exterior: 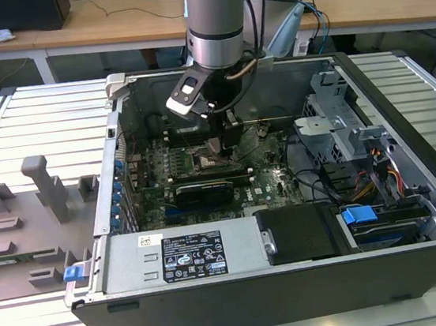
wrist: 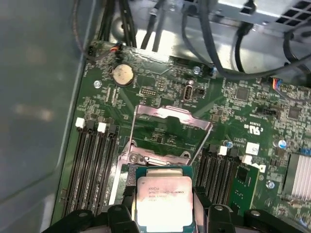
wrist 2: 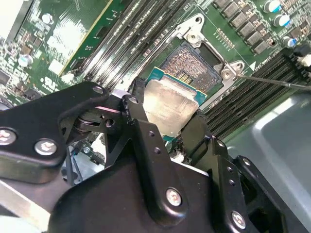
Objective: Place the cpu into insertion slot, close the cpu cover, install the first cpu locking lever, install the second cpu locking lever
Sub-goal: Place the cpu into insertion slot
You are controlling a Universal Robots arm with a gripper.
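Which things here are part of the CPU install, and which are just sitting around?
Job: gripper, shut on the cpu; open insertion slot; raised cpu cover; locking lever.
Lying about: coin cell battery; memory slots; power supply; grey fixture tray outside the case.

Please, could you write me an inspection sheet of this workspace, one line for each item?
Surface: slatted metal table carrying the open case.
Job's things: cpu held over the bare socket, apparently not seated; cover raised open.
Clutter: grey fixture plate on the table, at the exterior view's left of the case.
Gripper: gripper shut on the cpu's edges.
Cables: black cables along the board's edge; coloured cables inside the case, at the exterior view's right.
Surroundings: wooden desks behind the table.
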